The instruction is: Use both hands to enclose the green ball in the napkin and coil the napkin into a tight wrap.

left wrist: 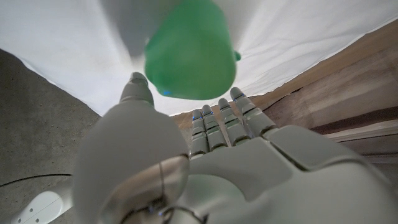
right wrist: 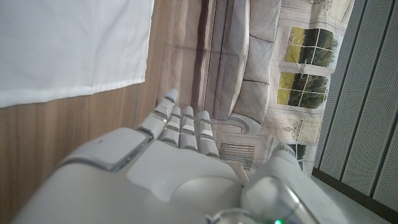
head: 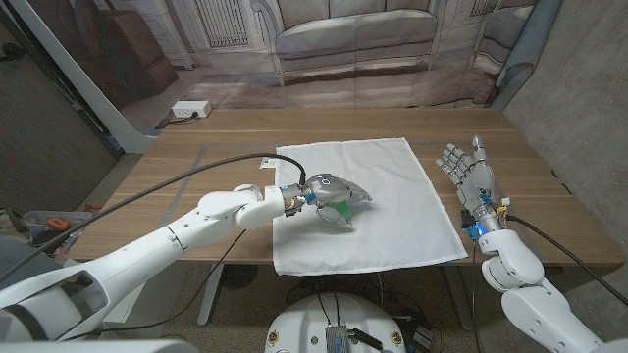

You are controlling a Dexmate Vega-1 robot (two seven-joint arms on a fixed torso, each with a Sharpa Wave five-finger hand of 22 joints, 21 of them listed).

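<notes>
The white napkin point(head: 392, 176) lies spread flat on the wooden table point(head: 196, 157). My left hand point(head: 332, 189) reaches over its middle and is open over the green ball point(head: 340, 208), with green showing under the fingers. In the left wrist view the green ball point(left wrist: 189, 50) sits between the thumb and fingers point(left wrist: 227, 121) of my left hand point(left wrist: 205, 168), with the napkin point(left wrist: 62, 37) behind it. My right hand point(head: 469, 172) stands just right of the napkin, holding nothing, fingers spread and pointing away from me. In the right wrist view, my right hand point(right wrist: 174, 162) is beside the napkin's edge point(right wrist: 62, 43).
A small white box point(head: 189, 110) sits on the table's far left corner. A printed backdrop of a sofa point(head: 353, 34) hangs behind the table. Bare wood shows on both sides of the napkin.
</notes>
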